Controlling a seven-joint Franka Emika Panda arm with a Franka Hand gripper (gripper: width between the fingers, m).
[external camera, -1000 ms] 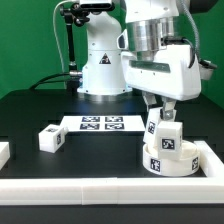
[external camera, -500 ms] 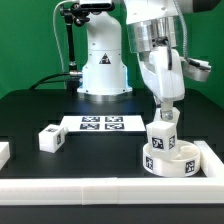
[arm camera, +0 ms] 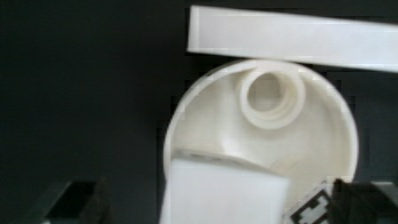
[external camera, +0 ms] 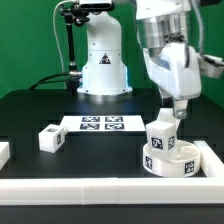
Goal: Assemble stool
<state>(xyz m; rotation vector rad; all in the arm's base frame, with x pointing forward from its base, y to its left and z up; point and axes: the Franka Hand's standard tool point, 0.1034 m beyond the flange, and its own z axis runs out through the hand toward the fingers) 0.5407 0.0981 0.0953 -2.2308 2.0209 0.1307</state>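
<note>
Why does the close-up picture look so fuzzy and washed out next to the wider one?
Wrist view: the lens sits very close, so the edges of the seat are soft, the leg nearest it is a featureless white blur, and the white plastic glares against the black table. Exterior view: evenly lit and sharper; the tags on the marker board read clearly.

Surface: matte black table [external camera: 30, 115] | centre: flat white marker board [external camera: 100, 123] | near it, apart: white plastic block leg [external camera: 50, 138] | by long white border rail [external camera: 80, 190]: white round disc seat [external camera: 172, 163] | rear: my white base [external camera: 103, 72].
</note>
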